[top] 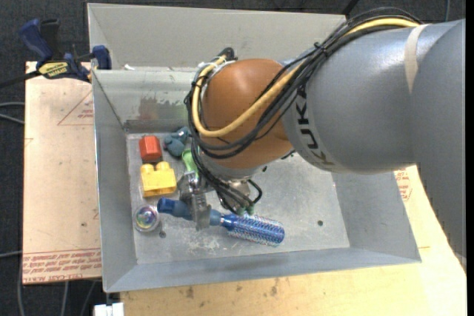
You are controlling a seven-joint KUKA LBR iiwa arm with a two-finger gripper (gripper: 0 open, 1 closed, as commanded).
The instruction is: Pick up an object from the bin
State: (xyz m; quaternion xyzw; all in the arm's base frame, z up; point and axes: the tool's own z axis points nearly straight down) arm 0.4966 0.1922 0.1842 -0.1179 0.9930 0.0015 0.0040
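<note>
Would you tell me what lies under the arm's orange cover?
A green thing and a blue-grey thing stick out at the left edge of the orange cover; whatever else lies beneath is hidden.

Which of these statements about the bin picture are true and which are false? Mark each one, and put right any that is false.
1. A yellow toy block lies in the left part of the bin. True.
2. The blue hairbrush lies against the bin's far wall. False: it lies on the floor near the front wall.
3. The orange-red block lies just behind the yellow toy block, nearer the far wall. True.
4. The gripper hangs outside the bin. False: it is down inside the bin, at the handle end of the blue hairbrush.
5. The shiny round thing lies to the right of the blue hairbrush. False: it lies to its left, near the front left corner.
</note>
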